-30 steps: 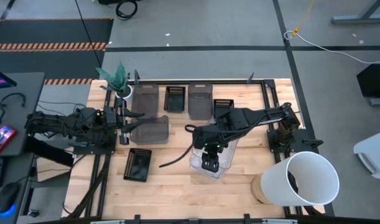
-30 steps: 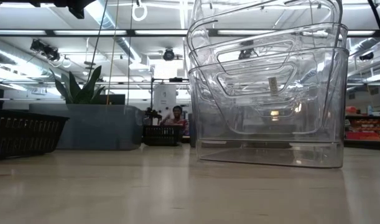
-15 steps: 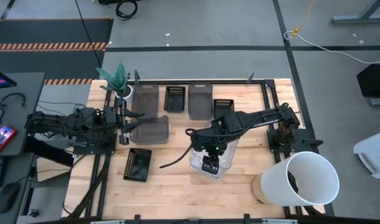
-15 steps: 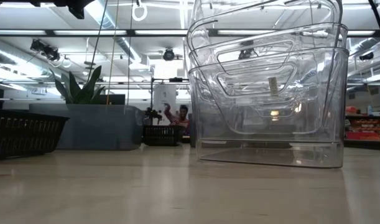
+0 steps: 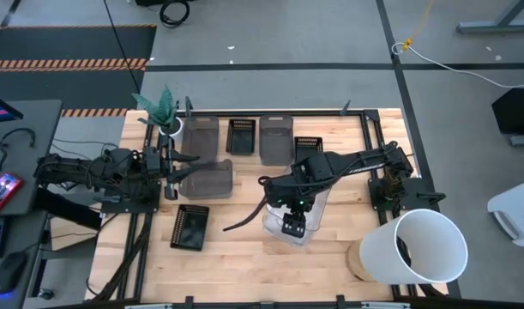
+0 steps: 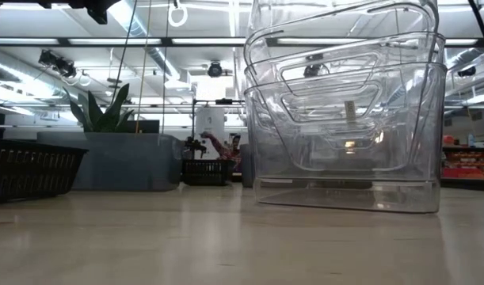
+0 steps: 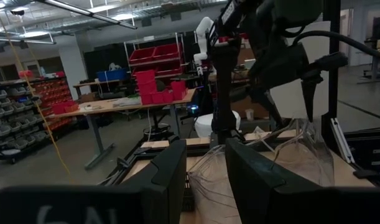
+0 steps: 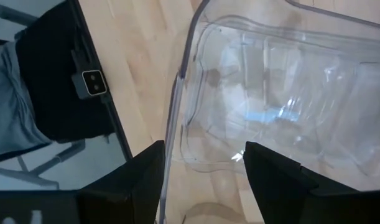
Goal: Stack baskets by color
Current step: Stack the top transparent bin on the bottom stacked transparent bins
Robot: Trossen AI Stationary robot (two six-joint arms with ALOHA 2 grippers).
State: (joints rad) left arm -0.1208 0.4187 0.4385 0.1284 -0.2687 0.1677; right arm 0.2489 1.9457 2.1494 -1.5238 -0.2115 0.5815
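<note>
A nested stack of clear baskets [image 5: 274,225] [image 6: 344,119] stands on the table near the middle. My right gripper [image 5: 292,223] [image 8: 203,149] points down over it, open, with one finger outside and one inside an end wall [image 8: 175,106] of the top clear basket. Smoky grey baskets [image 5: 208,178] [image 5: 276,137] [image 5: 201,133] and black slotted baskets [image 5: 190,227] [image 5: 241,136] [image 5: 308,146] lie singly on the table. My left gripper [image 5: 184,166] [image 7: 206,152] waits at the left, held level above the near grey basket, open with nothing between its fingers. My right gripper has its fingers [image 8: 273,171] astride the top clear basket's end wall, coming from above. The gap between them is far wider than the wall. Whether either finger touches the wall, I cannot tell.
A big white bucket [image 5: 420,247] lies at the near right corner. A small pot with a green plant [image 5: 165,110] stands at the far left corner. Bare wood lies along the near edge between the black basket and the bucket. A person [image 6: 232,146] shows far behind the table.
My right gripper has sunk a little over the clear stack and tipped steeper, staying open. The clear stack has shifted slightly toward the table's right edge. The person in the background has moved an arm.
</note>
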